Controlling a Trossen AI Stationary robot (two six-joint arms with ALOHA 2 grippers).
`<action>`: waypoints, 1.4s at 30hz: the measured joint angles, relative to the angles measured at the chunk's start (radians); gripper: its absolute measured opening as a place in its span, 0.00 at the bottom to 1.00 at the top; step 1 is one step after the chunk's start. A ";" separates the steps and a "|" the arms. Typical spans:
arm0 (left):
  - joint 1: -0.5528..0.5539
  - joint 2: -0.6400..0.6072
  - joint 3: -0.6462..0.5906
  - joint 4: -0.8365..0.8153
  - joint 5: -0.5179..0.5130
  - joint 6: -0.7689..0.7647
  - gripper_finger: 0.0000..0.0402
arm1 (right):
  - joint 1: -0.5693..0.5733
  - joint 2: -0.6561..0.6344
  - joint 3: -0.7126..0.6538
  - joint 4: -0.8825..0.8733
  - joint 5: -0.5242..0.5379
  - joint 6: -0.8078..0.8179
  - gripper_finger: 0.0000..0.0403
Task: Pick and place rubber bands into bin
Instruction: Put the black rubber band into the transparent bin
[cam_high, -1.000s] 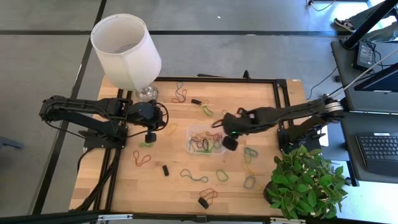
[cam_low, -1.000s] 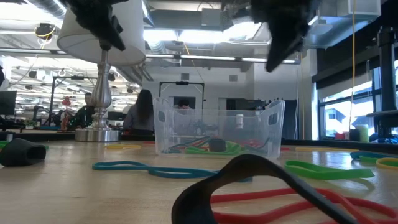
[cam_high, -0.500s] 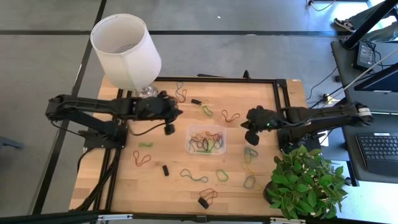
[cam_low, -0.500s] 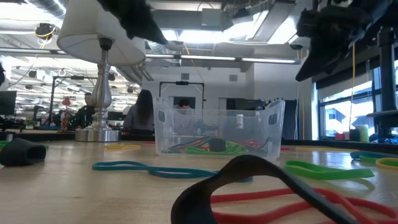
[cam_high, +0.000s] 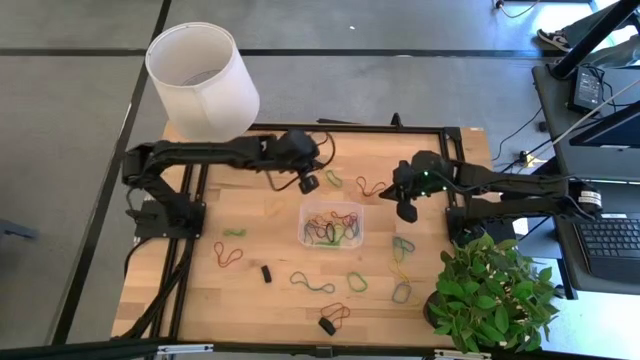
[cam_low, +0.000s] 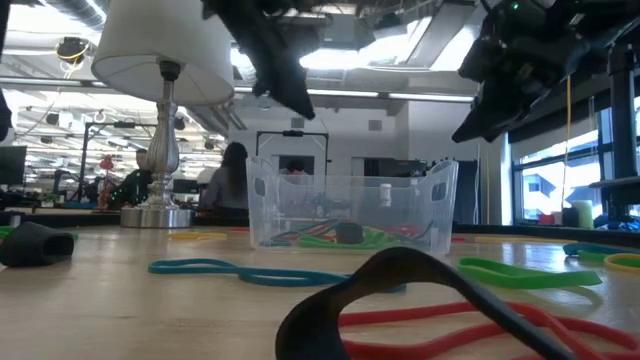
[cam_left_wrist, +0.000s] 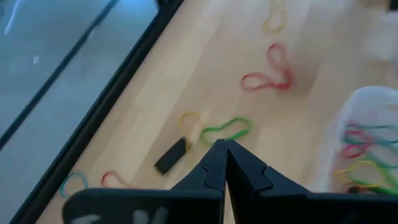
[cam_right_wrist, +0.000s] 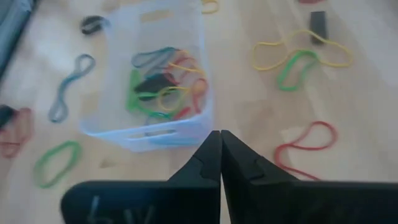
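Nearest you, loose rubber bands (cam_high: 312, 284) lie scattered on the worktop (cam_high: 250, 295). Mid-worktop, the bin (cam_high: 331, 224) already holds several. Beyond it, your left gripper (cam_high: 308, 183) and right gripper (cam_high: 405, 212) hover empty, fingers together, probably between picks.

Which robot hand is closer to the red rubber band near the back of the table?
The right end effector, just beside the red band. The left end effector is farther off, past the green-and-yellow bands.
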 joint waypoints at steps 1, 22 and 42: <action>0.015 0.025 0.027 -0.023 0.000 0.001 0.01 | -0.010 0.006 0.000 -0.002 0.012 -0.016 0.01; 0.327 0.310 0.233 -0.132 0.137 0.083 0.09 | -0.034 0.019 0.000 0.022 0.270 0.139 0.01; 0.300 0.457 0.233 -0.147 0.323 0.440 0.35 | -0.034 0.019 0.000 0.018 0.285 0.219 0.01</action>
